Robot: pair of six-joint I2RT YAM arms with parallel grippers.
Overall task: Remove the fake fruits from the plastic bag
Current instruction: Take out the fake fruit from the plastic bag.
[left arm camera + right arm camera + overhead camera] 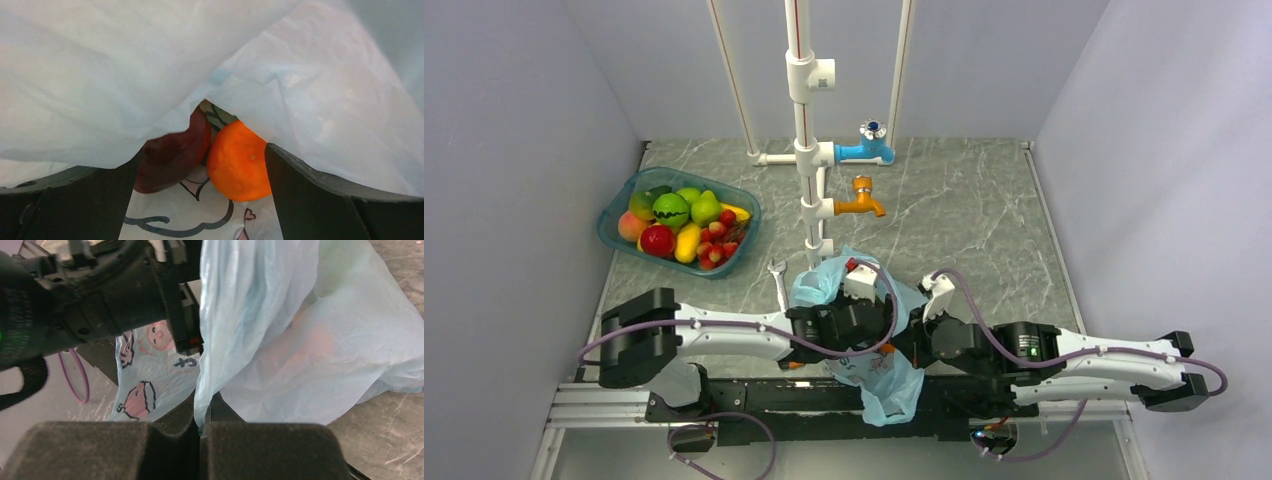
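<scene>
Top view. The plastic bag [892, 392] lies crumpled at the lower centre of the frame, between my two wrists, on the grey marbled table [984, 220]. Its lower end hangs over the near edge. My left arm enters from the lower left and my right arm from the lower right, and both meet at the bag. A teal basket [607, 228] of other fruit stands at the upper left, well apart from the bag. A wrench [777, 283] lies just to the left of the bag. An orange tap [864, 200] and a blue tap [872, 152] sit on the white pipes above centre.

Left wrist view. My left gripper [204, 160] is inside the mouth of the bag, its two dark fingers spread wide at the lower left and lower right corners. Between them lie the orange [239, 160], right of centre, and the maroon fruit [172, 152], left of centre. The two are side by side, touching or nearly so. Both rest on the printed lower layer of the bag, and pale film drapes over the upper half of the frame. The orange sits right up against the right finger, though I cannot tell whether they are in contact.

Right wrist view. My right gripper [201, 427], at the bottom centre, has its padded fingers pressed together on a fold of the bag's film, which rises from the pinch up through the centre of the frame. A faint pinkish tint shows through the film right of centre, too blurred to identify. My left arm fills the upper left.
</scene>
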